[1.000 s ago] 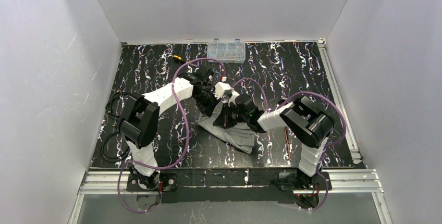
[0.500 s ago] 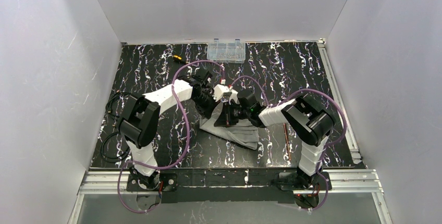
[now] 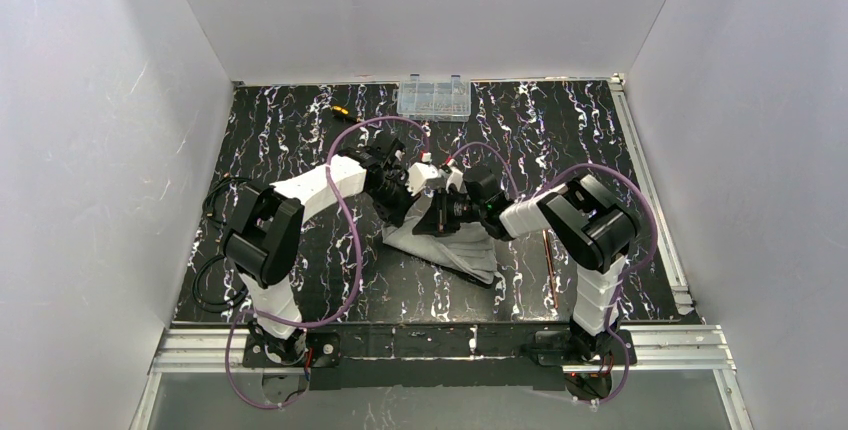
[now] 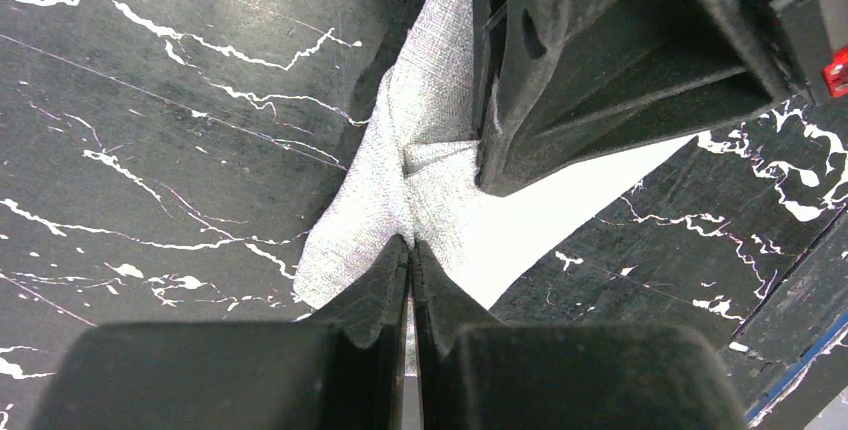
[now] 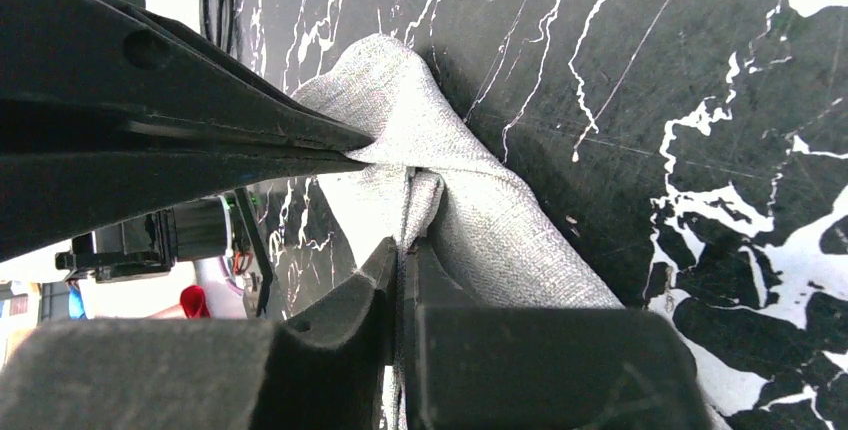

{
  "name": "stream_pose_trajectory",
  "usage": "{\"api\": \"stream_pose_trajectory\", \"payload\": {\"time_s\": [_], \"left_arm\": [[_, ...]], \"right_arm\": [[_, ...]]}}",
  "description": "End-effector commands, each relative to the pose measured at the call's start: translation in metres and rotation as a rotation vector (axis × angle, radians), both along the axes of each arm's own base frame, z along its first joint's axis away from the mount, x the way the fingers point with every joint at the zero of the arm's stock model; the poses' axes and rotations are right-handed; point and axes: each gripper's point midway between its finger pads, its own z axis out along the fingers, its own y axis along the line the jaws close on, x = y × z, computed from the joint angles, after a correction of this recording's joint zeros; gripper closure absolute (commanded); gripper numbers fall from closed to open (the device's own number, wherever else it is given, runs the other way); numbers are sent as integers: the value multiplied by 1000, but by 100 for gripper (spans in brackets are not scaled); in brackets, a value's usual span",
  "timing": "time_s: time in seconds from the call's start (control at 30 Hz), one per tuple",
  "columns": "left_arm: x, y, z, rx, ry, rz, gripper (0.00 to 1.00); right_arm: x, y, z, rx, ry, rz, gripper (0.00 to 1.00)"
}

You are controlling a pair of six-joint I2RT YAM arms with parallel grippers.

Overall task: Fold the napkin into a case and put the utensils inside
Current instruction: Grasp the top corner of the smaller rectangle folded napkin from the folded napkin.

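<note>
Black marbled desk [image 3: 300, 130]: I noted the napkin [image 3: 455, 250] bunched at mid-desk, with the left fingers [image 4: 410, 245] clamped shut on one fold and the right fingers [image 5: 405, 250] pinching the adjoining fold.

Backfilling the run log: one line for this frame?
stage: folding napkin | left gripper: shut on napkin | right gripper: shut on napkin | utensils: lying right of napkin, outside it
</note>
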Motion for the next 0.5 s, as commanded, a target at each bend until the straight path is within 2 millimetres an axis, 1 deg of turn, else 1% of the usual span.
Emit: {"api": "stream_pose_trajectory", "payload": {"time_s": [0.0,0.07,0.23,0.33,0.37,0.47], "left_arm": [[-3,2,15,-23,-33,-16,100],[-2,3,17,-24,-42,-23,100],[-3,1,18,-33,-38,-33,100],[-5,0,17,-38,-29,-36,100],[-6,1,15,-36,-27,-38,100],[-6,2,14,-31,-26,-39,100]], "right_arm": [[9,6,11,4,-48,33,99],[11,6,9,-29,-52,55,99],[17,12,14,-41,-47,138,99],[16,15,8,-57,-18,177,99],[14,16,3,-61,5,191,99],[9,15,-5,-70,37,211,99]]}}
